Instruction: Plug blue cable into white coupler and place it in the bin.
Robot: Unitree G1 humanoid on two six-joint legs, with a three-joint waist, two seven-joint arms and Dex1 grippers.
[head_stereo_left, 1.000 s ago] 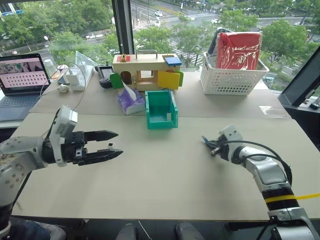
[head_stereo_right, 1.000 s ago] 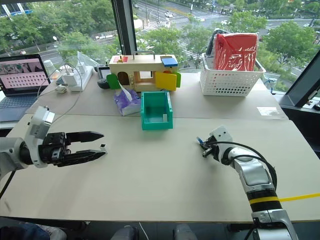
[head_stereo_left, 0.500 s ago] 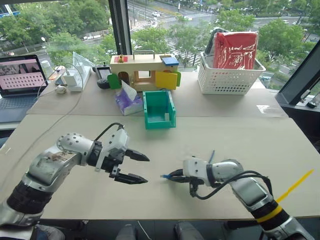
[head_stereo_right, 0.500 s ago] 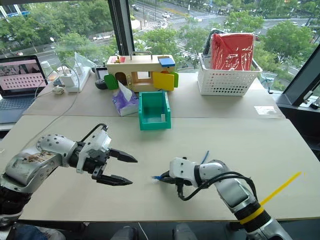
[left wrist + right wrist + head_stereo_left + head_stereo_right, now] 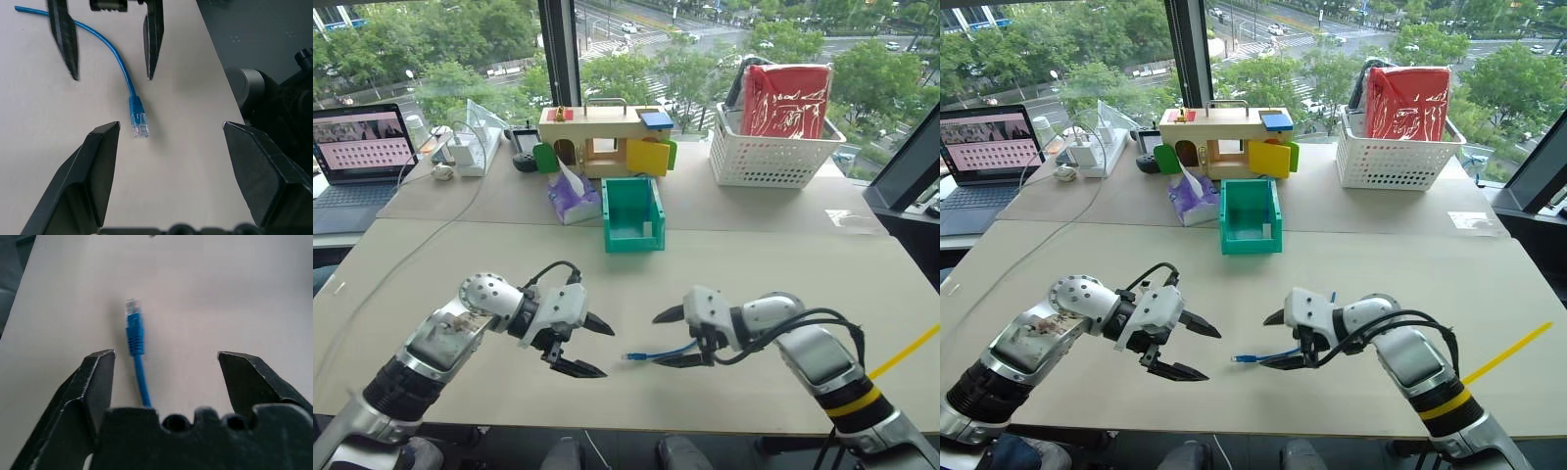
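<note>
A: Take the table as the landmark and go from big to small. What's on it?

B: At its far edge, a white lattice basket holding a red bag, a wooden toy house, and a laptop off to the left. Nearer the middle of the table, just in front of the toy house, sits the green bin. At the near edge lies the blue cable, flat on the tabletop, its clear plug toward the left gripper.

A: And the grippers?

B: Both face each other low over the table's near edge. The left gripper's fingers stand wide with nothing between them. The right gripper is spread wide too, straddling the cable without pinching it; the cord runs loose between its fingers.

A: The white coupler?

B: I can't find it anywhere on the table, so I won't guess.

A: What could go wrong?

B: My judgement: the cable is thin and limp and lies flush on the table, so a closing finger may nudge the plug aside or scrape the surface. With both grippers so near, they could also knock together. And without the coupler in a grip, plugging can't begin.

A: Any readable writing?

B: None; the laptop screen shows rows too small to read.
</note>
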